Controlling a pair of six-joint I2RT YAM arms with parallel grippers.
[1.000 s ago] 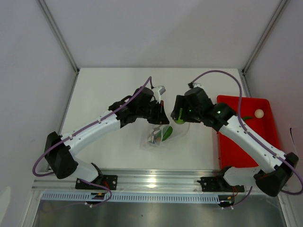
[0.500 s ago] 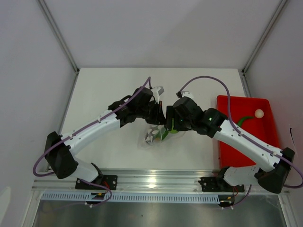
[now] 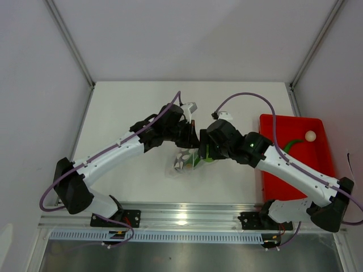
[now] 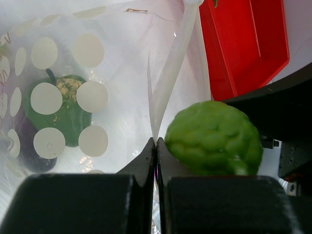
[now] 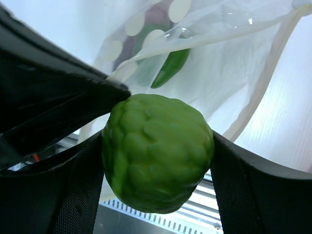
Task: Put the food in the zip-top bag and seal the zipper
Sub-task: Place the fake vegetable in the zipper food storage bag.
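Fingers (image 4: 141,168) of the left gripper (image 4: 156,144) pinch the mouth edge of the zip-top bag (image 4: 122,58), held up at tabletop (image 3: 130,113) centre. Right gripper (image 5: 158,139) fingers (image 5: 243,185) clamp the bright green round piece (image 5: 158,151), now shifted toward 9 o'clock, reaching the bag mouth; insertion appears imminent. Whitish ball (image 3: 309,136) remains at 3 o'clock.

Bright green piece (image 5: 158,153); white-dotted clear bag (image 4: 122,73); red tray (image 4: 243,48).

Round piece (image 4: 212,136) beside bag (image 4: 122,112), tray (image 4: 243,48) rightward
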